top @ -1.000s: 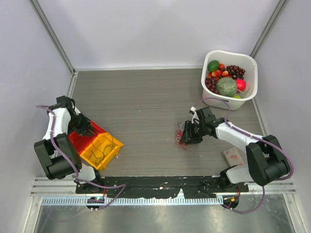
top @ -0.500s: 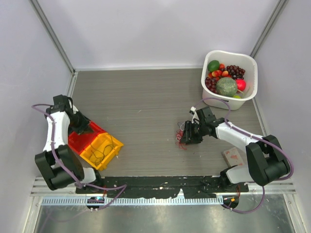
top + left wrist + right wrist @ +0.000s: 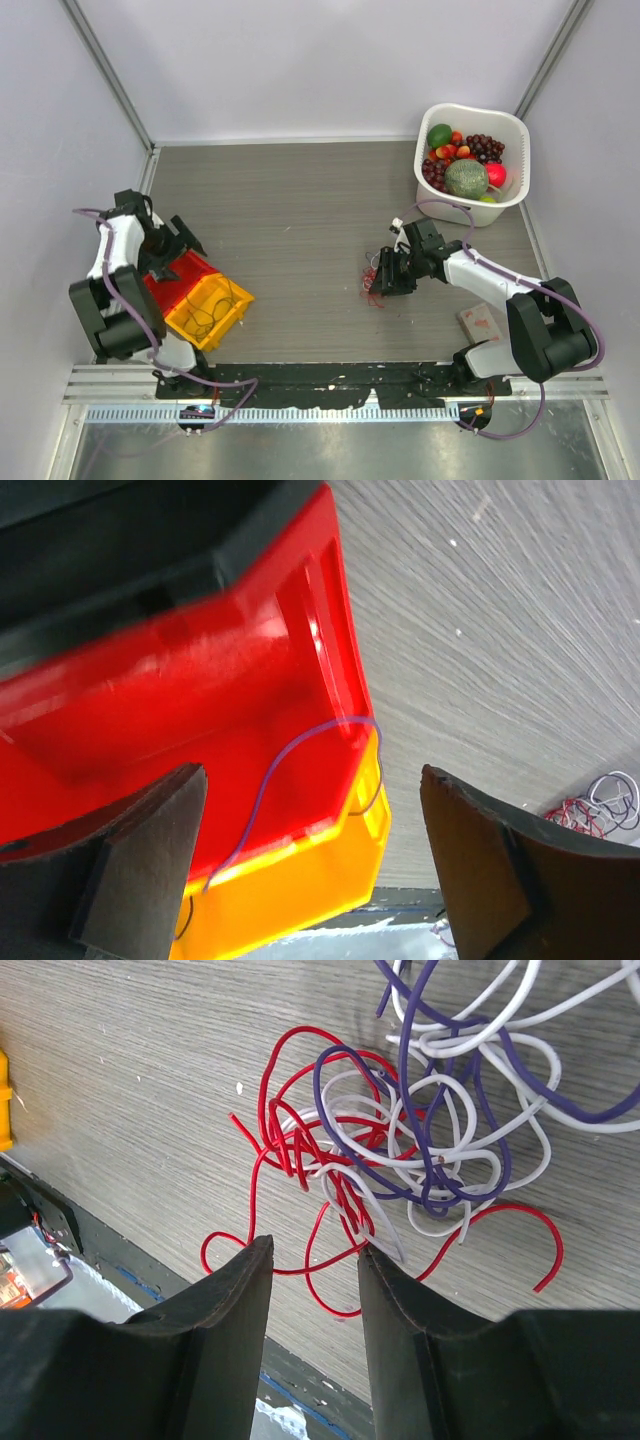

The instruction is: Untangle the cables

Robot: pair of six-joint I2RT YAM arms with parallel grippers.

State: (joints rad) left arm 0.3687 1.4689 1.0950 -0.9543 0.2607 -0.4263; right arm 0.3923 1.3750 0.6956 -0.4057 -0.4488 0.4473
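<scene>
The cables (image 3: pixel 405 1145) are a tangle of red, white and purple wires on the table, seen small in the top view as cables (image 3: pixel 374 281) and far off in the left wrist view as cables (image 3: pixel 592 805). My right gripper (image 3: pixel 315 1248) is low at the tangle's near edge, jaws apart, with a red loop crossing the gap on the table; in the top view the right gripper (image 3: pixel 388 276) sits right beside the tangle. My left gripper (image 3: pixel 312 775) is wide open above a red bin (image 3: pixel 150 710). A single purple wire (image 3: pixel 262 788) loops up out of the yellow bin beside it, free of the fingers.
A yellow bin (image 3: pixel 212 308) holding a thin dark wire adjoins the red bin (image 3: pixel 168 287) at the front left. A white basket (image 3: pixel 512 133) of fruit stands at the back right. A small pinkish pad (image 3: pixel 481 322) lies near the right arm's base.
The left gripper's jaws have gone from shut to wide open over the red bin, and the left arm shifted slightly. The right arm and the tangle have not moved.
</scene>
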